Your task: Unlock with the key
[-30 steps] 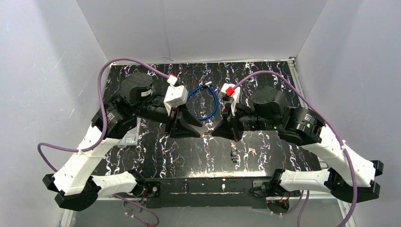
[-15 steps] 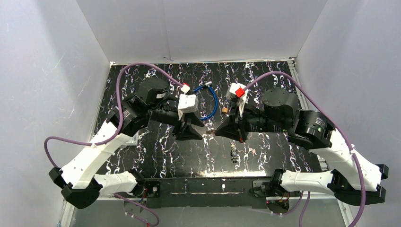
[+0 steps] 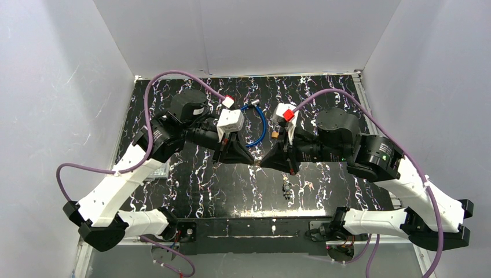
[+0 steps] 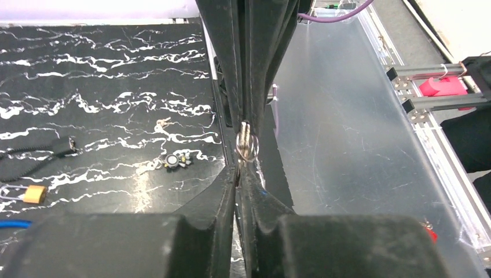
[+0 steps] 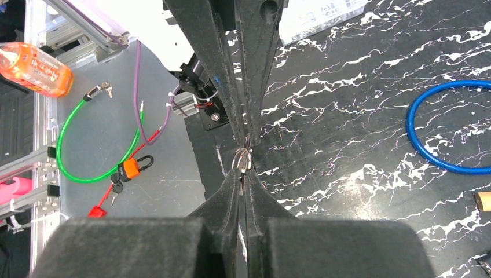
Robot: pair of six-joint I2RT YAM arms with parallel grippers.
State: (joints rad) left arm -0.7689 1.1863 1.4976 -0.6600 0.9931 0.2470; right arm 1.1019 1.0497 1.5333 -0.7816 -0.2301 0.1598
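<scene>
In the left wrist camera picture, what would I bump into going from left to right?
gold padlock → small dark metal thing → key ring → red block

Most of key [image 4: 245, 143] hidden btw pinched tips of left gripper [image 4: 238, 169] & right gripper [image 5: 243, 174]; only ring + sliver shows. Cropped: blue cable [image 5: 410, 124] at 3 o'clock edge, brass padlock [image 5: 482, 201] at 4 o'clock. Unidentifiable: small dark item [image 3: 286, 188] at 4 o'clock of tips.
</scene>
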